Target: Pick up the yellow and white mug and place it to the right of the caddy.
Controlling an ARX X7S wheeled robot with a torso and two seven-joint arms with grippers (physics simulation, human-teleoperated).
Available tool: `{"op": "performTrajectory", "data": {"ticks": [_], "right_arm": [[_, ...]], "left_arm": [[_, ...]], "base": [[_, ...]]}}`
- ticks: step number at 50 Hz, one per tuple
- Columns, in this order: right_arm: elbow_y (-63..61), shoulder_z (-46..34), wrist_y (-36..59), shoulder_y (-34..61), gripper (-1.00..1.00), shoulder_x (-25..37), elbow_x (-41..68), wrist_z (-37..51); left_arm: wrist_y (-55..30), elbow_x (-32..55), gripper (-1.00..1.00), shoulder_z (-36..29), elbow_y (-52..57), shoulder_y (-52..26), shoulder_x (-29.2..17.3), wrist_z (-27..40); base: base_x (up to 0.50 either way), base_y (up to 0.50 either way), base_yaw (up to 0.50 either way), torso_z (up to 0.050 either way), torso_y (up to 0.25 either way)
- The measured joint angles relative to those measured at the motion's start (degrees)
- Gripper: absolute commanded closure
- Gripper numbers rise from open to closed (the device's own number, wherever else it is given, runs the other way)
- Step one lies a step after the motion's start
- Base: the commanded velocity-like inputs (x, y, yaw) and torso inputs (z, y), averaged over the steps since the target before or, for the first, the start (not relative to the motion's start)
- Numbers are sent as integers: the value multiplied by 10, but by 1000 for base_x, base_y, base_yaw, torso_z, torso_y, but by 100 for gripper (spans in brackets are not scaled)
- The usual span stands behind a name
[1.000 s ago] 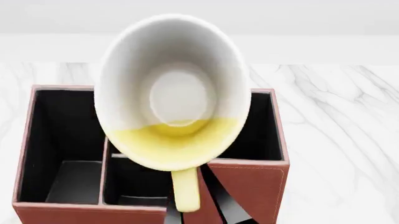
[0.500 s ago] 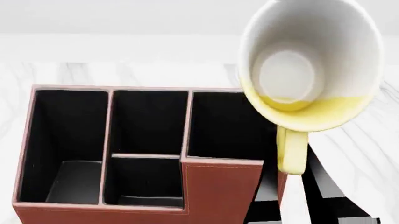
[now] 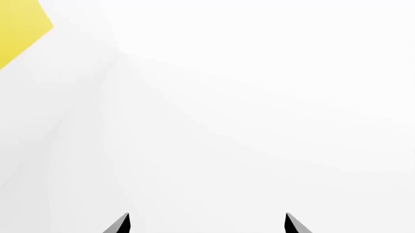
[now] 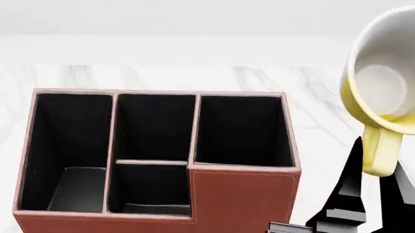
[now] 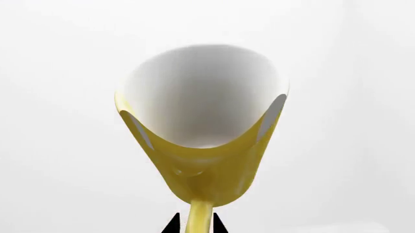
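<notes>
Before me lies a white marble tabletop [image 4: 324, 97] with grey veins; the reddish-brown caddy [image 4: 243, 194] stands directly on it.

At three o'clock my head view's edge cuts the yellow and white mug [image 4: 382, 92]; the bottom edge crops the caddy [image 4: 243, 199].

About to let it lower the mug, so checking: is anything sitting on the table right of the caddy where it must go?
Nothing visible: the marble right of the caddy looks bare, though the held mug and right gripper hide part of it.
</notes>
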State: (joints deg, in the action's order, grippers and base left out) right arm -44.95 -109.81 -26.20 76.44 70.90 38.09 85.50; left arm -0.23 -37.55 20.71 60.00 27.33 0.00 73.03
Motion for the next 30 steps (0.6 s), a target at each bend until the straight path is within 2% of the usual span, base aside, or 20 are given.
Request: {"op": "performTrajectory", "data": {"ticks": [30], "right_arm": [[97,-1,-55,-53,100,6,85,-20]], "left_arm": [[-3,-6,-100,-5,0,-4,0,-2]], "base": [[0,0,0,0,1]]}}
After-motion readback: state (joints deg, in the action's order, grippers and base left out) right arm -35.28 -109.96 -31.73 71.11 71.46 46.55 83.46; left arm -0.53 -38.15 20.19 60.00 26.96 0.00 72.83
